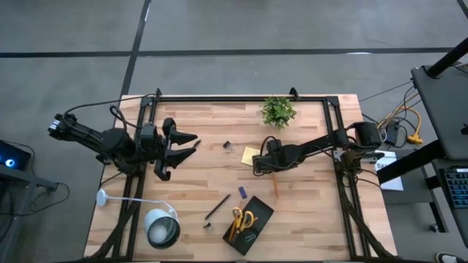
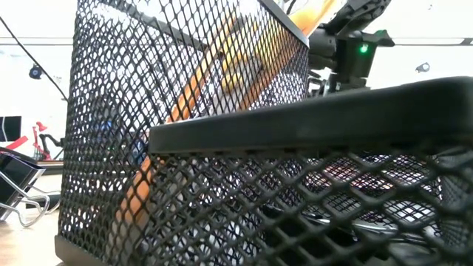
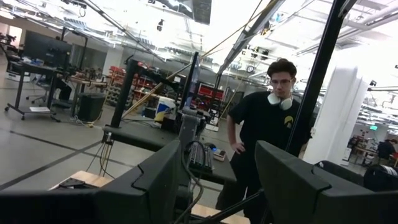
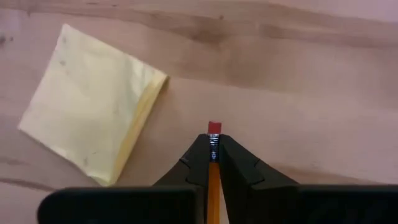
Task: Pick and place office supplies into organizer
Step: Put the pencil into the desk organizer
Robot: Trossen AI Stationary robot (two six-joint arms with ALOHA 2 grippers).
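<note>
Right gripper (image 4: 213, 163) is pinched tight on an orange pencil (image 4: 213, 186), right at the ferrule just below the red eraser (image 4: 214, 127), low over the wood table (image 4: 298, 81) near the middle, with the yellow sticky-note pad (image 4: 90, 102) just beside it. In the high view the pencil (image 1: 276, 184) runs from the gripper toward the organizer (image 1: 248, 224), which sits near the front edge with the yellow-handled scissors (image 1: 240, 219) already inside; a black pen (image 1: 217, 207) and a small blue piece (image 1: 242, 192) lie loose between, binder clip (image 1: 227, 146) farther back. Handling: the pencil is light, stiff and smooth-sided, so an end grip like this will probably let it droop or pivot (a mid-shaft hold would carry more level, my guess). Should drop tip-first into a tall compartment without fuss. Left gripper (image 1: 184, 144) waits partly open and empty over the table's left side, a person in a black shirt (image 3: 267, 124) showing in its wrist view. Hard to read: the low view is almost filled by the organizer's black mesh (image 2: 185, 111), orange shapes behind it unclear; the pencil tip and whether the shaft touches the table I can't tell.
</note>
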